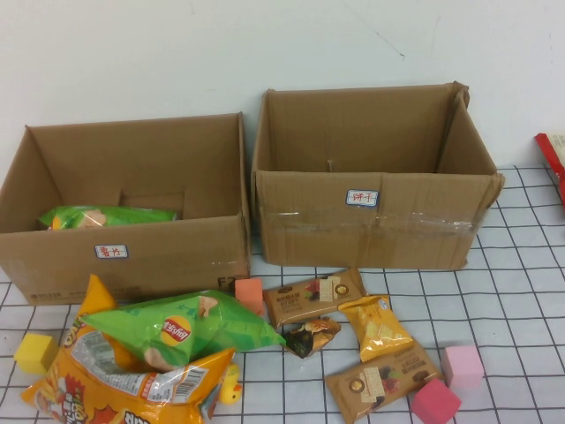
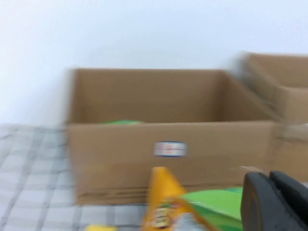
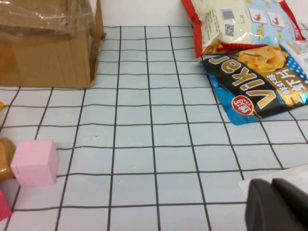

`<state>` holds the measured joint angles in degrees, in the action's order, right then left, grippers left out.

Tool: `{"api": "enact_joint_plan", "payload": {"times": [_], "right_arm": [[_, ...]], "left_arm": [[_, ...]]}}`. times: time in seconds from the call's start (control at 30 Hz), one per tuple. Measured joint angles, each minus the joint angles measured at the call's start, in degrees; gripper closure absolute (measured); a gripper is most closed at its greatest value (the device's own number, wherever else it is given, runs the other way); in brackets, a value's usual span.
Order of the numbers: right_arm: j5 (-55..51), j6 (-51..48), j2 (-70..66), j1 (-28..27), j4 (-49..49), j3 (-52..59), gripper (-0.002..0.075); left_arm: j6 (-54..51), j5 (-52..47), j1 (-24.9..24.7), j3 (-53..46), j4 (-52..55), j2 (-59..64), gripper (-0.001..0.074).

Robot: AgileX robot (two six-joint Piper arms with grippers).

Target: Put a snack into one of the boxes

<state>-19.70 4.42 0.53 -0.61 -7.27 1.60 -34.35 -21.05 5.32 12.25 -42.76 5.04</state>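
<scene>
Two open cardboard boxes stand at the back: the left box (image 1: 132,252) holds a green chip bag (image 1: 106,215), and nothing shows inside the right box (image 1: 371,221). In front lie a green Lay's bag (image 1: 181,327) on top of an orange snack bag (image 1: 124,384), two brown biscuit packets (image 1: 313,296) (image 1: 380,378), a yellow packet (image 1: 375,327) and a small dark packet (image 1: 309,336). Neither gripper shows in the high view. My left gripper (image 2: 273,192) is shut and empty, high in front of the left box (image 2: 144,139), beside the green bag (image 2: 216,207). My right gripper (image 3: 272,185) is shut and empty over the gridded table.
Foam cubes lie among the snacks: yellow (image 1: 35,352), orange (image 1: 250,293), pink (image 1: 463,365) and magenta (image 1: 435,402). A small yellow duck (image 1: 231,386) sits by the orange bag. A red-and-white bag (image 3: 236,19) and a dark blue chip bag (image 3: 260,82) lie right of the right box.
</scene>
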Motion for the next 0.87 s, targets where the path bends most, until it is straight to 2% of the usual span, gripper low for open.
{"api": "enact_joint_plan", "payload": {"times": [0.07,0.1,0.2,0.37,0.6,0.87], "right_arm": [[0.0,0.0,0.0,0.0,0.0,0.0,0.0727],[0.0,0.0,0.0,0.0,0.0,-0.1,0.0727],[0.0,0.0,0.0,0.0,0.0,-0.1,0.0727],[0.0,0.0,0.0,0.0,0.0,-0.1,0.0727],[0.0,0.0,0.0,0.0,0.0,-0.1,0.0727],[0.0,0.0,0.0,0.0,0.0,-0.1,0.0727]], "left_arm": [[14.93,2.9,0.0,-1.72,11.4,-1.86,0.0737],[29.0,5.9,0.0,-4.16,22.32,-4.06,0.0737],[38.33,10.21,0.0,-8.23,31.76,-5.59,0.0737],[35.88,12.06,0.0,-13.46,35.89,-5.6,0.0737],[32.91,3.87,0.0,-13.75,37.85,-5.6,0.0737],[32.53,2.91,0.0,-13.64,38.07,-5.6,0.0737]]}}
